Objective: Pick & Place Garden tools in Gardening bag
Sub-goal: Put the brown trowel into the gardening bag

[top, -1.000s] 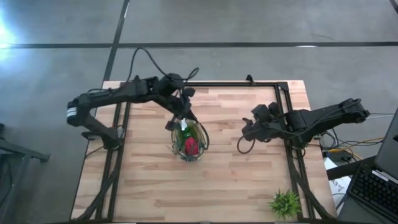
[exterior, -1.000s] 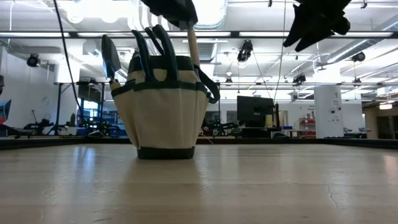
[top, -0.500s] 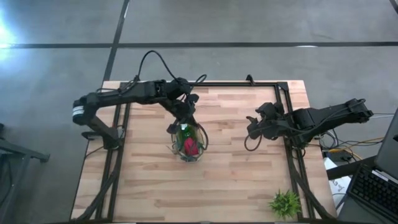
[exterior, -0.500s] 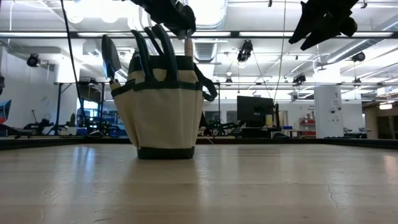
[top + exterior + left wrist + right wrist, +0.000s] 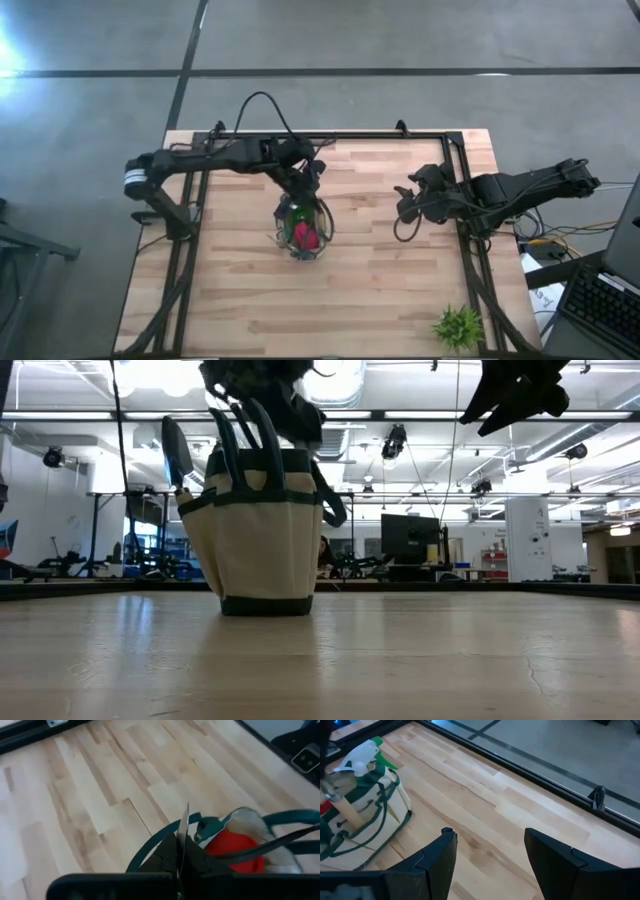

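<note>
The gardening bag (image 5: 303, 228) stands upright on its base on the wooden table, and also shows in the low view (image 5: 262, 530) and the right wrist view (image 5: 365, 815). It holds a red piece (image 5: 230, 847), a green-and-white tool (image 5: 357, 757) and a wooden handle (image 5: 344, 812). A dark trowel (image 5: 177, 452) sticks up from an outer pocket. My left gripper (image 5: 303, 190) is just above the bag's far rim, shut on a thin pale blade. My right gripper (image 5: 405, 207) hangs open and empty to the bag's right, high above the table (image 5: 515, 390). My left gripper pinches a thin pale metal blade (image 5: 183, 827), seen edge-on, between its two shut fingers. The fingers come from above, pointing down into the bag's mouth. The tool's lower part reaches down inside the bag; how it rests there is hidden by the bag's wall.
A small green leafy plant (image 5: 458, 326) stands at the table's near right corner. A black frame rail (image 5: 465, 240) runs along the table's right side and another along the far edge. Bare wood lies between the bag and my right gripper (image 5: 490, 834).
My left gripper has gone down toward the bag's mouth with the tool. The pale wooden handle that showed below the fingers in the low view has sunk into the bag and is now hidden. The bag has stayed in place.
</note>
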You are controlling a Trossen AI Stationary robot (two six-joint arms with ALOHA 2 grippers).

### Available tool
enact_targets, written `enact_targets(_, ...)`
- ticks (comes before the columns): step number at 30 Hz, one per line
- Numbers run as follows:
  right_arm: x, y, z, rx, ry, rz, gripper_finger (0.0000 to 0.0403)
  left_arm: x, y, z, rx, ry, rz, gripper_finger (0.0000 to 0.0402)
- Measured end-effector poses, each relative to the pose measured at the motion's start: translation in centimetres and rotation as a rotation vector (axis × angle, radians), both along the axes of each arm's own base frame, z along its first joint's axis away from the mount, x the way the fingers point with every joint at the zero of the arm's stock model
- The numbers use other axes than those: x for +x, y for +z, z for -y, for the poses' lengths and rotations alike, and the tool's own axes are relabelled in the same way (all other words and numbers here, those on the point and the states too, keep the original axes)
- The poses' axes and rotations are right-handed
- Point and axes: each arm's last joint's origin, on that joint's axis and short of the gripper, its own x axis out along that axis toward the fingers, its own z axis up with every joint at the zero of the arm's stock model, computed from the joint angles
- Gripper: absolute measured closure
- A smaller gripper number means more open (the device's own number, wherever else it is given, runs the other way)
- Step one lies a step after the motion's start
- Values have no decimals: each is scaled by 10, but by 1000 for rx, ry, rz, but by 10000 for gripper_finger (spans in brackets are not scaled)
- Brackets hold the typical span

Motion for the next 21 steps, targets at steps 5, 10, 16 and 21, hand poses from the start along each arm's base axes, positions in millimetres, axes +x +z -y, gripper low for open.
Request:
enact_targets(5, -1, 1, 0, -2, 0, 4, 179, 6, -22, -1, -1, -4, -18, 401)
enact_targets(10, -1, 1, 0, -3, 1, 5, 179, 7, -41, -2, -1, -2, -29, 401)
enact_targets(16, 0, 2, 0, -1, 1, 16, 179, 6, -52, -1, 7, 2, -16, 401)
enact_targets(21, 1, 3, 0, -7, 12, 24, 179, 6, -52, -1, 8, 4, -18, 395)
